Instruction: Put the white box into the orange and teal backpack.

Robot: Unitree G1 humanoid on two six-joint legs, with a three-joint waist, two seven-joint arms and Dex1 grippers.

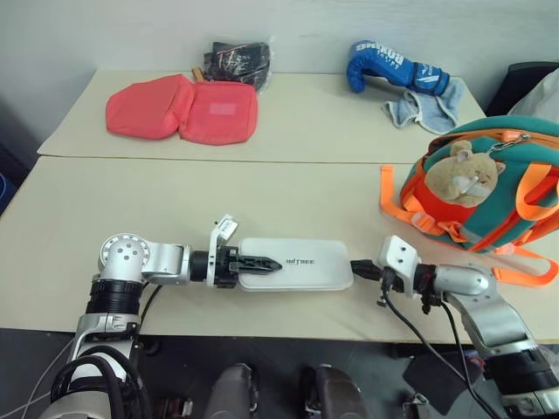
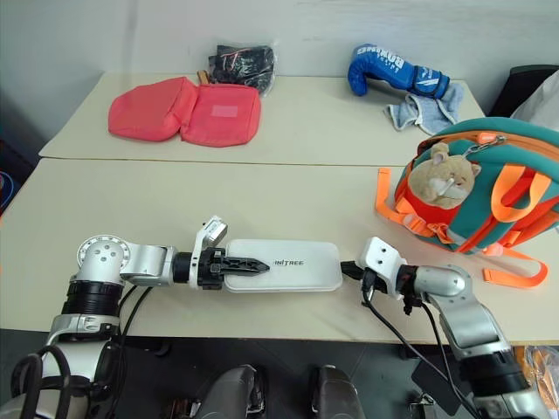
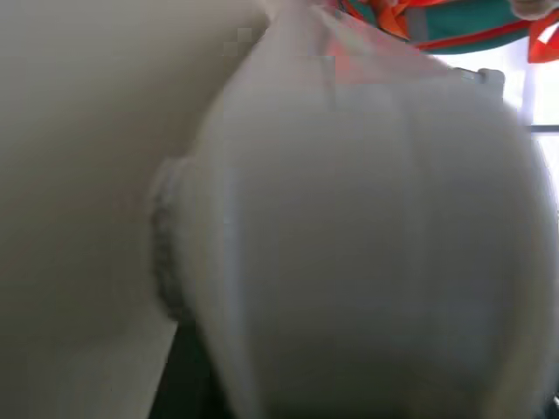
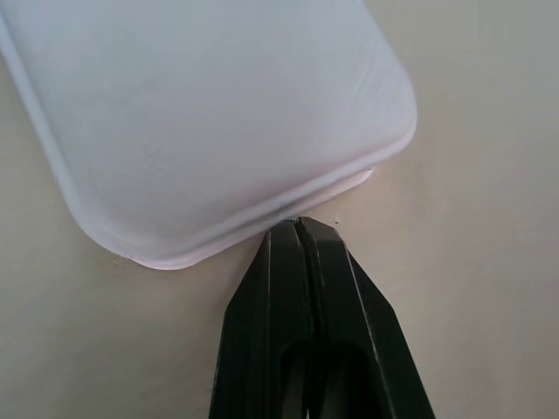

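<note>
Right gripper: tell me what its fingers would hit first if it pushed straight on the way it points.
The white box. The right gripper, fingers shut, points at the box's near end, tips at its edge or just short of it; contact is hard to judge.

Lab-like room, plain beige tables (image 1: 175, 209), bare white wall (image 1: 131, 35)

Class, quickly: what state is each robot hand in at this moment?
Left hand: closing over the near end of the white box; firm grip cannot be told.
Right hand: closed, tips against the box's end, holding nothing.
</note>
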